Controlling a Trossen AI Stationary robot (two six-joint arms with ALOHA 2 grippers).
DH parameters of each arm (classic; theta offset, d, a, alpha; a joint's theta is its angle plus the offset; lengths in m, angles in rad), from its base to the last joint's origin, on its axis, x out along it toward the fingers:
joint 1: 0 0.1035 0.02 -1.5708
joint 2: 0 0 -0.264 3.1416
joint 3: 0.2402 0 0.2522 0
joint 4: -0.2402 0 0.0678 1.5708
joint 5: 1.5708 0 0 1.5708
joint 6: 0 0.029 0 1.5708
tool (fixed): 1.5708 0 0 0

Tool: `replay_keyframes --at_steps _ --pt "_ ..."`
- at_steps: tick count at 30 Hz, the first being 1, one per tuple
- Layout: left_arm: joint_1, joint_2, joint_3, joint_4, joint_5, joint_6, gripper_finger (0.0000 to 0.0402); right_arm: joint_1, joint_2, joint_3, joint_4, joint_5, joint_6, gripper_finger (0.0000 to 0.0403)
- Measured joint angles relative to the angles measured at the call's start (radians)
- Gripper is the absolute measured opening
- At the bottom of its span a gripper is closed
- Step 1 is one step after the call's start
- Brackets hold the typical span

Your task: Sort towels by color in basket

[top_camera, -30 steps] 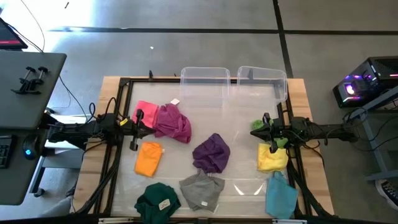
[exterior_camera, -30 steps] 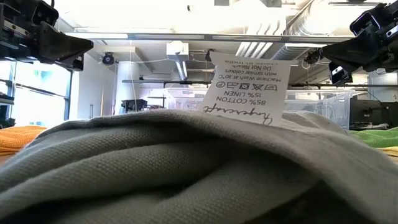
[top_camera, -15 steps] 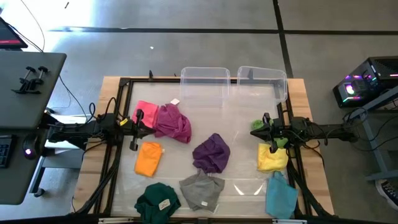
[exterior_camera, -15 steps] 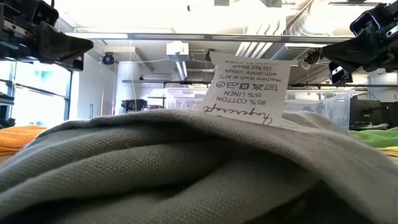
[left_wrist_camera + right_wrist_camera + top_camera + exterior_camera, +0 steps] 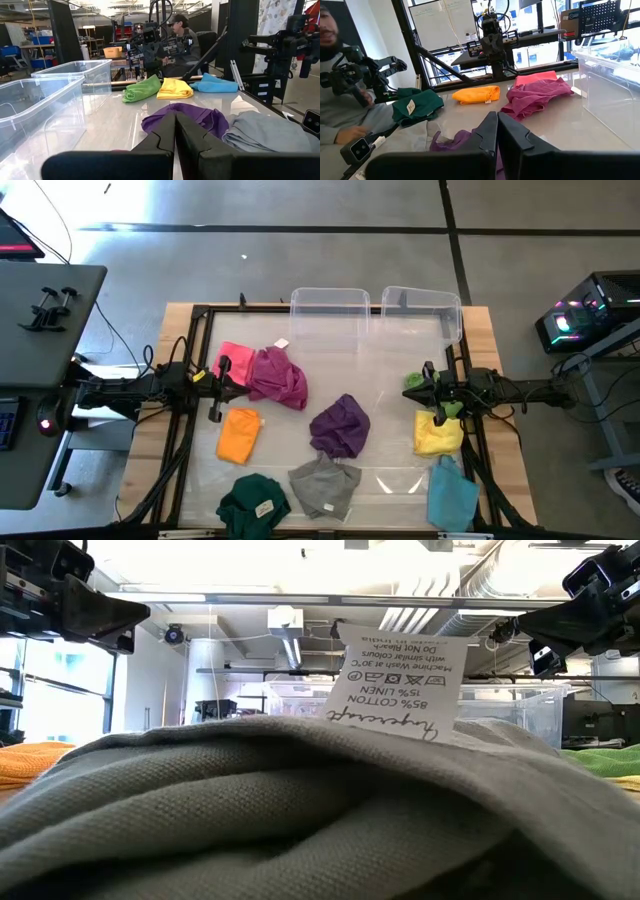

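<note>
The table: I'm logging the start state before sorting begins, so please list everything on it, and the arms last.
Clear bins: two, transparent, side by side at the table's far edge.
Pink towel: one, far left, partly under the magenta one.
Magenta towel: one, left of centre.
Orange towel: one, left side, nearer than the pink.
Purple towel: one, centre.
Grey towel: one, near edge, centre, with a white care label.
Dark green towel: one, near left.
Light green towel: one, right side, under the right arm.
Yellow towel: one, right.
Light blue towel: one, near right.
Left gripper: shut, over the pink towel.
Right gripper: shut, over the light green towel.
</note>
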Motion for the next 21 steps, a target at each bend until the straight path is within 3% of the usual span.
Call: replay_keyframes --at_steps 10,16,21 --pt "0.0 0.0 0.0 0.019 0.0 -0.087 0.0 0.0 0.0 0.0 0.0 0.0 0.0 0.0002" --pt "0.0 0.0 0.0 0.123 -0.064 -0.185 0.0 0.0 0.0 0.0 0.0 0.0 0.0 0.0002" --pt "-0.01 0.038 0.0 0.335 -0.028 -0.199 0.0 0.0 0.0 0.0 0.0 0.0 0.0 0.0002"
